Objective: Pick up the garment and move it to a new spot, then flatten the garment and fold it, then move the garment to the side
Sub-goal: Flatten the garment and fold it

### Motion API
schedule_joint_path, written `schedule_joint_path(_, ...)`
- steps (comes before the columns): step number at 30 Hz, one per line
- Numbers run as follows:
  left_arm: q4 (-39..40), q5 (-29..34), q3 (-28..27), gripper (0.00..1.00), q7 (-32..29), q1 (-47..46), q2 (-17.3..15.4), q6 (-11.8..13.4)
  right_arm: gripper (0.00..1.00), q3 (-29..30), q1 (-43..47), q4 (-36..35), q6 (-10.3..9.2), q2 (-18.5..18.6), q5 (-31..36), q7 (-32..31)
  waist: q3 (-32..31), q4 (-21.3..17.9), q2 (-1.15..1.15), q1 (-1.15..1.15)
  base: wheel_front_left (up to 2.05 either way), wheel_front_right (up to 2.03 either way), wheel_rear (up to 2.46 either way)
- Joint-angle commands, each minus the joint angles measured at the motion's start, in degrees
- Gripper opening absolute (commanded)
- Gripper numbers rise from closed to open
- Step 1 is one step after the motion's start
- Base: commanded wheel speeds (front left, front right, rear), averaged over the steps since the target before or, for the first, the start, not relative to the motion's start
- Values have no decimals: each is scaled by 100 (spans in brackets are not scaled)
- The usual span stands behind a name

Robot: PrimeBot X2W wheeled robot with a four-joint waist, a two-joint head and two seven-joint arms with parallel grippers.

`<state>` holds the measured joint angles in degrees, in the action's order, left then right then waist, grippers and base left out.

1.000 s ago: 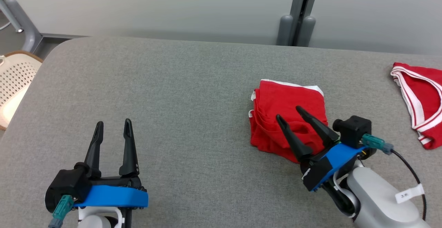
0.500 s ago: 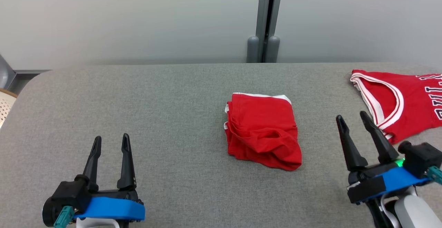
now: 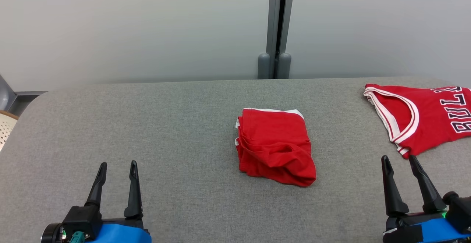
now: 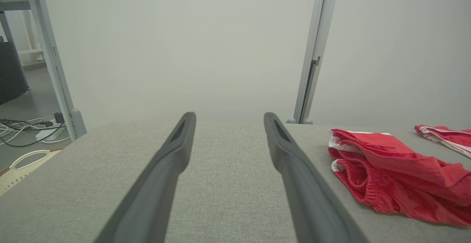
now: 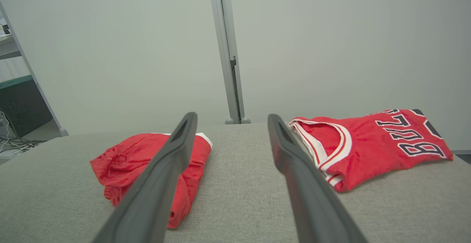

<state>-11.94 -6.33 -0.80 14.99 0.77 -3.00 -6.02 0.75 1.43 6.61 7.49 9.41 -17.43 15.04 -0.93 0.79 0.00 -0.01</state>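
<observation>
A pale perforated basket point(image 3: 4, 132) sits beyond the edge of the worktop point(image 3: 165, 125), left of the left pincer point(image 3: 118, 163). It is cut off by the frame, and its contents cannot be made out. The left pincer and right pincer point(image 3: 398, 157) stand spread, empty. The folded red garment point(image 3: 274, 145) lies between them, ahead, touching neither. A red jersey point(image 3: 423, 119) ahead of the right pincer is cropped in the head view; the right wrist view shows its lettering.

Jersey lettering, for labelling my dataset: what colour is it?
Black lettering, white-outlined, on the red jersey; clearest in the right wrist view.
</observation>
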Motion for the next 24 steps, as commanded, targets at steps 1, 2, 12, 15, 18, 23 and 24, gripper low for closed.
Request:
schedule_joint_path(1,-5,53,-5,100,25,52,-27,26,100,52,154,-25,1,-113,97,16,-16,26,0,1,0,0,0)
schedule_joint_path(2,-24,87,0,100,25,64,-32,32,100,51,191,-15,1,-152,146,17,-24,43,0,1,0,0,0)
schedule_joint_path(12,-97,189,22,100,26,36,-40,53,100,-33,251,148,1,-373,404,17,-36,128,0,1,0,0,0)
schedule_joint_path(15,-107,194,17,100,26,30,-39,46,100,-39,241,181,1,-390,412,17,-37,130,0,1,0,0,0)
schedule_joint_path(18,-114,182,8,100,26,22,-39,45,100,-36,242,240,1,-406,418,17,-38,138,0,1,0,0,0)
schedule_joint_path(23,-99,177,-4,100,26,20,-38,40,100,-47,222,286,1,-420,428,17,-27,146,0,1,0,0,0)
schedule_joint_path(24,-100,174,-7,100,25,15,-39,37,100,-51,214,292,1,-420,425,17,-22,147,0,1,0,0,0)
